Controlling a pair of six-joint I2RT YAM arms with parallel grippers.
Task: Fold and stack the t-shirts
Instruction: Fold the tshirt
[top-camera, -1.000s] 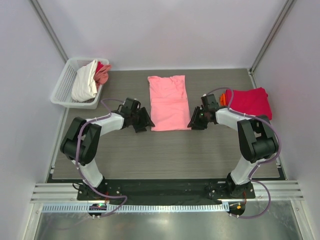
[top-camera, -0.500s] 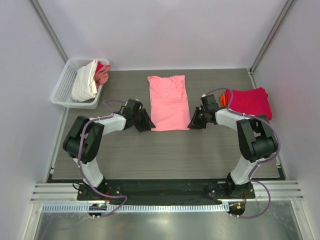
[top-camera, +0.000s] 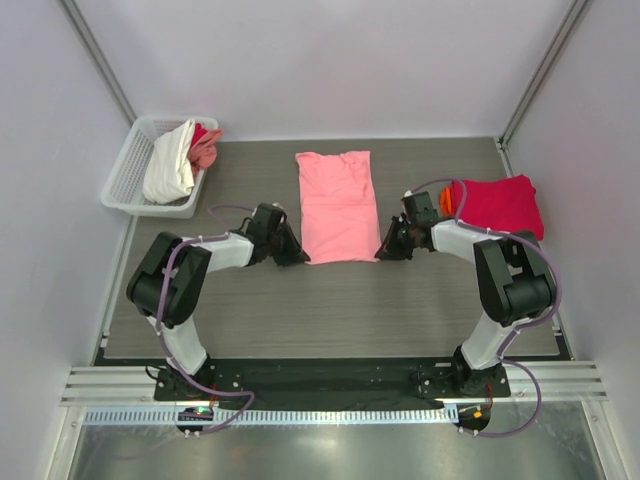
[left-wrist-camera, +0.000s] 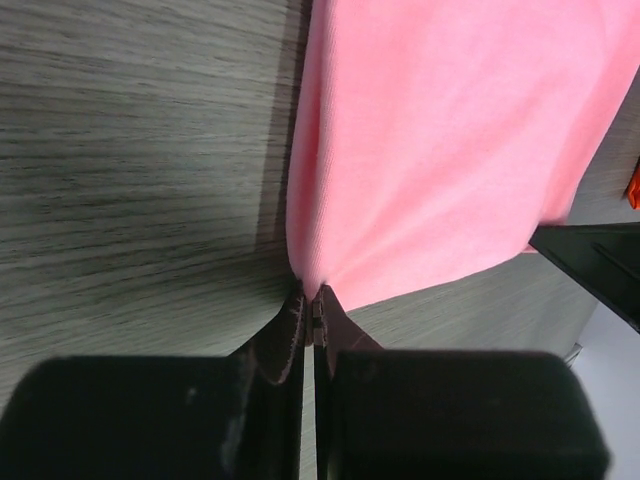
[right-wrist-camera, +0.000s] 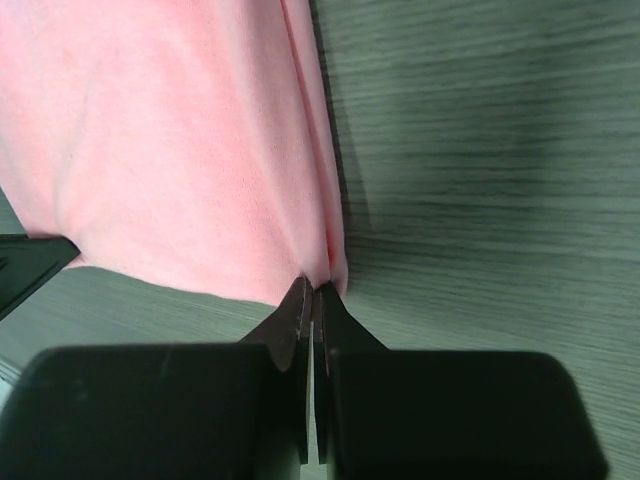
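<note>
A pink t-shirt (top-camera: 338, 203), folded into a long strip, lies flat in the middle of the table. My left gripper (top-camera: 299, 258) is shut on its near left corner (left-wrist-camera: 312, 268). My right gripper (top-camera: 383, 252) is shut on its near right corner (right-wrist-camera: 322, 262). Both pairs of jaws pinch the fabric edge right at the table surface. A folded red t-shirt (top-camera: 500, 205) lies at the right, with an orange piece (top-camera: 445, 198) showing beneath its left edge.
A white basket (top-camera: 128, 165) at the back left holds a white garment (top-camera: 170, 162) and a pink-red one (top-camera: 205, 145). Grey walls and metal posts border the wooden table (top-camera: 330, 310) on three sides.
Both grippers shut on the fabric at the pink t-shirt's near corners. The shirt itself has not shifted.
</note>
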